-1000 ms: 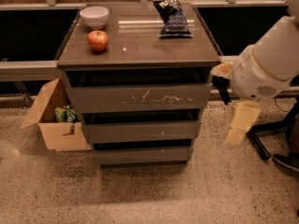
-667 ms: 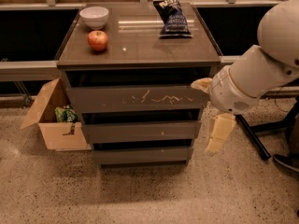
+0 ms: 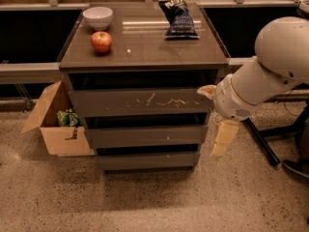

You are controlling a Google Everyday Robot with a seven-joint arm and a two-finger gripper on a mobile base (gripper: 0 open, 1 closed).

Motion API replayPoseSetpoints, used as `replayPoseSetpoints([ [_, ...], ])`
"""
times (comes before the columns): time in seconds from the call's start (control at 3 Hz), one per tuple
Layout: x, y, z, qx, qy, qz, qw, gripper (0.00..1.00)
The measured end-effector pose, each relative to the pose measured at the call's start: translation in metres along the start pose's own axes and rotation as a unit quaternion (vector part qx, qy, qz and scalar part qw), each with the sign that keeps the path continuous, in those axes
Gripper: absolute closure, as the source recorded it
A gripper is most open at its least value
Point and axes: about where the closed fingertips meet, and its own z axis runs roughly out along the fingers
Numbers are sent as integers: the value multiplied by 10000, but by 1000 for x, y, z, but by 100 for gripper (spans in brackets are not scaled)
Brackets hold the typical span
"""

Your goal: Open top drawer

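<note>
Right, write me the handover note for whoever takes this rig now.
Gripper: open, holding nothing, at the right end of the top drawer. One finger is by the front's upper right corner; the other hangs lower, beside the middle drawer.
Top drawer: looks shut, its front in line with the two below.
Done: nothing on the drawer itself.
Left: catch the front's edge and pull it out.
Nearby: bowl, apple and chip bag on top; cardboard box on the floor at left.
</note>
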Motion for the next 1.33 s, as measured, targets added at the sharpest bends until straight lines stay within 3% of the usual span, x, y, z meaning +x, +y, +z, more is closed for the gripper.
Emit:
replayPoseSetpoints([
  [0.33,26,-36,35,84,199,-299,9993,0],
  [1.0,62,-117,100,115,175,-664,9976,0],
  [1.33,62,-117,100,114,175,-664,9976,0],
])
